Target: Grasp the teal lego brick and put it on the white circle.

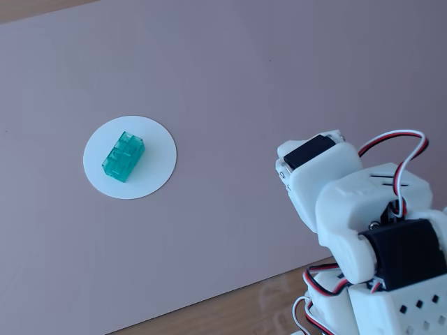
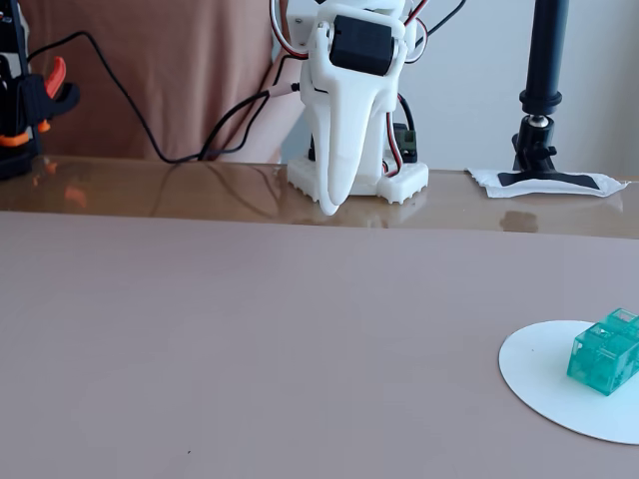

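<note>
The teal lego brick [image 1: 123, 156] lies on the white circle [image 1: 157, 164], a little left of its middle, studs up. In the other fixed view the brick [image 2: 605, 353] sits on the circle [image 2: 539, 371] at the right edge. My gripper [image 2: 330, 205] hangs folded down at the arm's base, far from the brick, with its jaws together and nothing in them. In the fixed view from above, only the white arm [image 1: 349, 202] with its black servos shows at the lower right; the fingertips are hidden there.
A pinkish-mauve mat [image 1: 244, 84] covers the wooden table [image 1: 244, 307]. Behind it stand a black camera pole [image 2: 546, 80] on a taped base [image 2: 544, 182], an orange-and-black clamp [image 2: 30, 100] at the left, and black cables [image 2: 150, 135].
</note>
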